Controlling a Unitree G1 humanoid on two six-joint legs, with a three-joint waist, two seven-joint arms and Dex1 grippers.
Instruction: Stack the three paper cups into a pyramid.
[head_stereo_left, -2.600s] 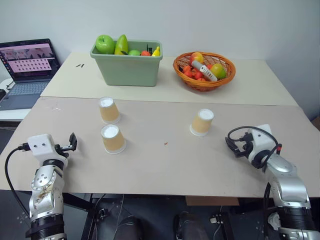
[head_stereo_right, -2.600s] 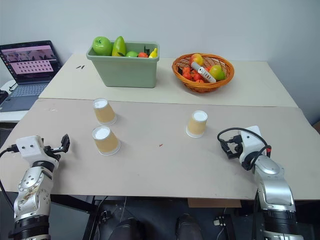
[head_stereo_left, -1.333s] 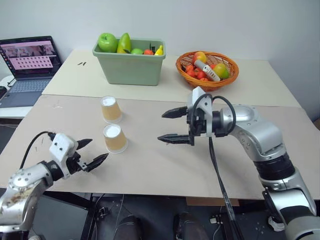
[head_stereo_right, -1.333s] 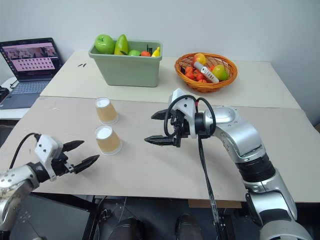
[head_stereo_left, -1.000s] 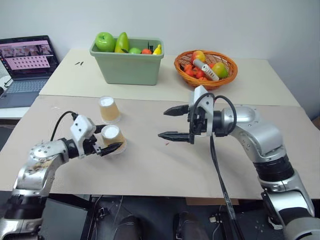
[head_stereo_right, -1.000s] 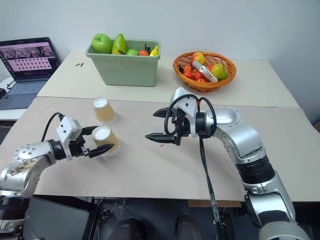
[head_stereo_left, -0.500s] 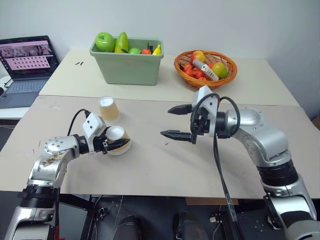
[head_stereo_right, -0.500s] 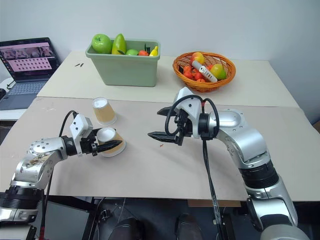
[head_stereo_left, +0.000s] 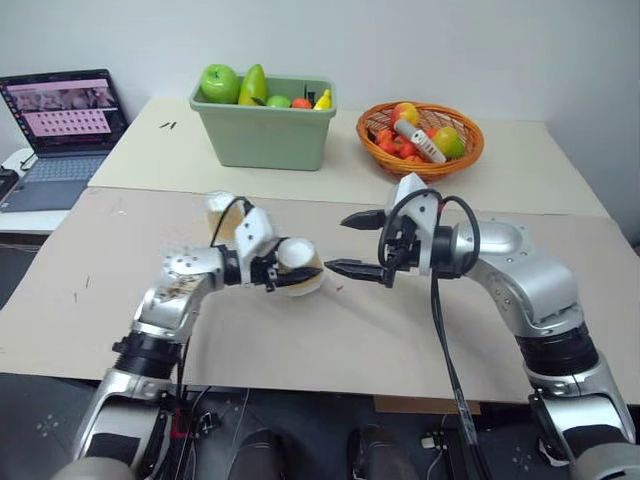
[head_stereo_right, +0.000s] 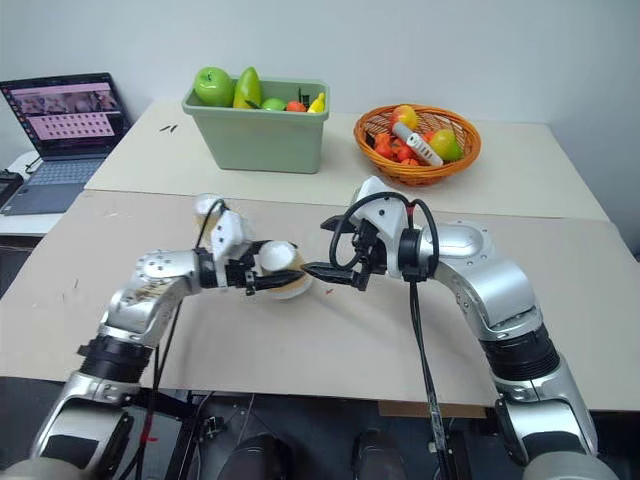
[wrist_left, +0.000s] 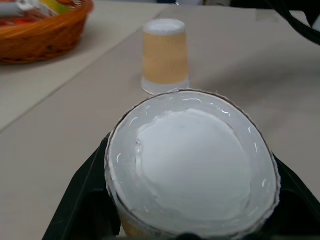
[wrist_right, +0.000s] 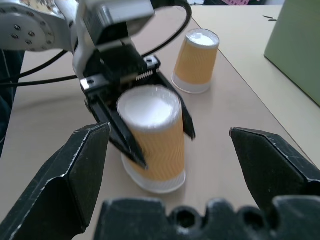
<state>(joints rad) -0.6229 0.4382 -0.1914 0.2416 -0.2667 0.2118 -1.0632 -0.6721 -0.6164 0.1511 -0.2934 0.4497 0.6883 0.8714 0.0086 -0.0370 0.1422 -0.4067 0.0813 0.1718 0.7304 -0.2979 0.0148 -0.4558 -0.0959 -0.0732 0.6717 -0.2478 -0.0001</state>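
Clearly the main risk sits in the grip: the left gripper (head_stereo_left: 285, 277) is clamped on a cup (head_stereo_left: 300, 267), and thin paper can crumple or pop out from between the fingers if the squeeze is off-centre. In the right wrist view the cup (wrist_right: 152, 137) looks upright with its white base up and its rim at or just above the table (head_stereo_left: 400, 330); I cannot tell whether it touches. If the rim drags, the cup could tip. The right gripper (head_stereo_left: 352, 243) hangs just beside the held cup with its jaws spread wide and nothing in them, so a further push sideways could knock the cup against those fingers. A second cup (wrist_left: 165, 56) stands on the table ahead of the held one, and the third (wrist_right: 196, 61) stands behind the left arm; a careless swing of the forearm could topple it.

Compared with a second ago, the left gripper has gone from spread around the cup to clamped on it, and has carried it across toward the table's middle. The right gripper has barely shifted and stays spread.
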